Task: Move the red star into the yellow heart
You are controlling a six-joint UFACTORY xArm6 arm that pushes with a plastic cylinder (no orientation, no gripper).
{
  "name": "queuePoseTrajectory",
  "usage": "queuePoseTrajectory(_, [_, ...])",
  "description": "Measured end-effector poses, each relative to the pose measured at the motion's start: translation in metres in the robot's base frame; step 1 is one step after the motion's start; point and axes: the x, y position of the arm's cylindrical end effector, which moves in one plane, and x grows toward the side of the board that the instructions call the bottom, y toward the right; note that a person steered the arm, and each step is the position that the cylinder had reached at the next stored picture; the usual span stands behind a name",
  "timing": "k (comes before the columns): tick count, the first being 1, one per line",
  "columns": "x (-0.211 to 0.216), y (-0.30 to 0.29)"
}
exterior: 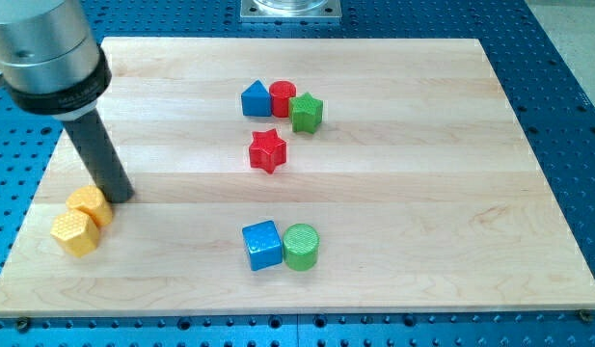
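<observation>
The red star lies on the wooden board, just above the middle. Two yellow blocks touch each other near the board's left edge. The upper one looks like the yellow heart, and the lower one looks like a hexagon. My tip rests on the board right beside the upper yellow block, on its right side, touching or nearly touching it. The red star is far to the right of my tip and a little higher in the view.
A blue triangle, a red cylinder and a green star-like block cluster just above the red star. A blue cube and a green cylinder sit side by side below it. The rod's wide metal body fills the top left.
</observation>
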Motion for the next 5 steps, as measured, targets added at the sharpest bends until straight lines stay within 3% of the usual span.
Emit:
queuePoseTrajectory(1, [0.002, 0.025])
queuePoseTrajectory(2, [0.014, 0.110])
queuePoseTrajectory(3, [-0.024, 0.195])
queuePoseTrajectory(4, [-0.066, 0.221])
queuePoseTrajectory(5, [-0.071, 0.171])
